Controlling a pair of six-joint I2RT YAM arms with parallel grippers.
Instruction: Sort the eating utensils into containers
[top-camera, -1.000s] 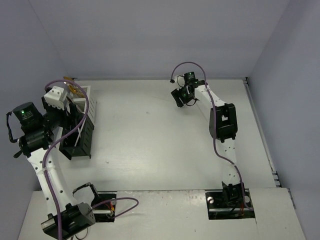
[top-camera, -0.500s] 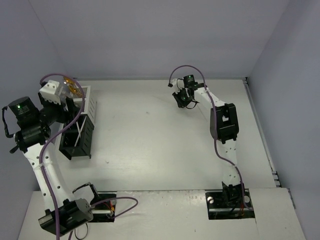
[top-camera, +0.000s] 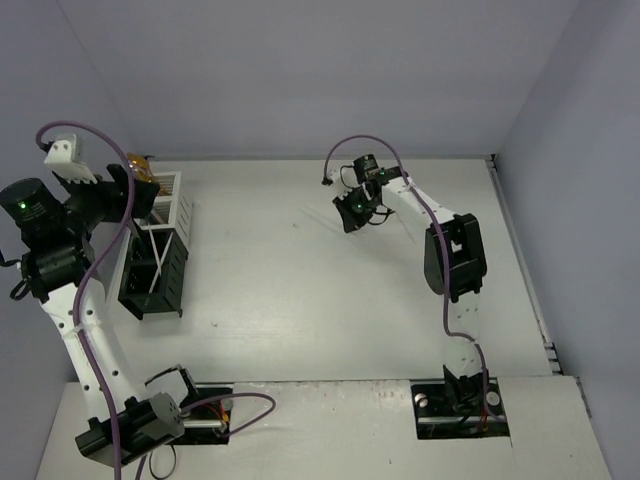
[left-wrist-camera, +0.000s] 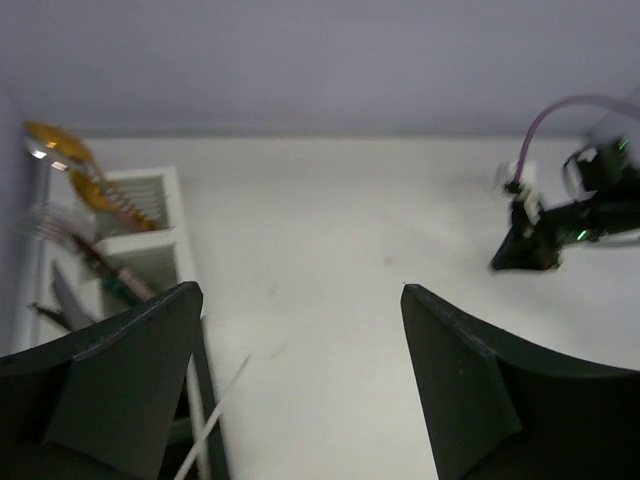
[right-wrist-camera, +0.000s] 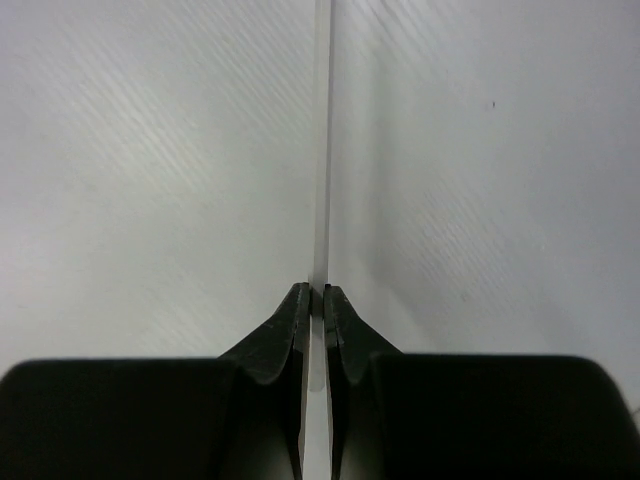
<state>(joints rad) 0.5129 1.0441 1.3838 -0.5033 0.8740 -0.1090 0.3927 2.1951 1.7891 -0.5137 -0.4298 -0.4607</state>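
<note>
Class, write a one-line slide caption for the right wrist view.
Right gripper shut on a thin white stick, table behind.

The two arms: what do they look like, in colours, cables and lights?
The left arm and the right arm have white links, black joint housings and purple cables running along them. Green lights glow on both. The fingers are black and wedge-shaped.

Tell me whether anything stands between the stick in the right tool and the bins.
Nothing lies on the table between the stick, pinched in the right tool, and the bins. The open left tool hangs at the row's far end, by the white bin, and could crowd a drop there.
</note>
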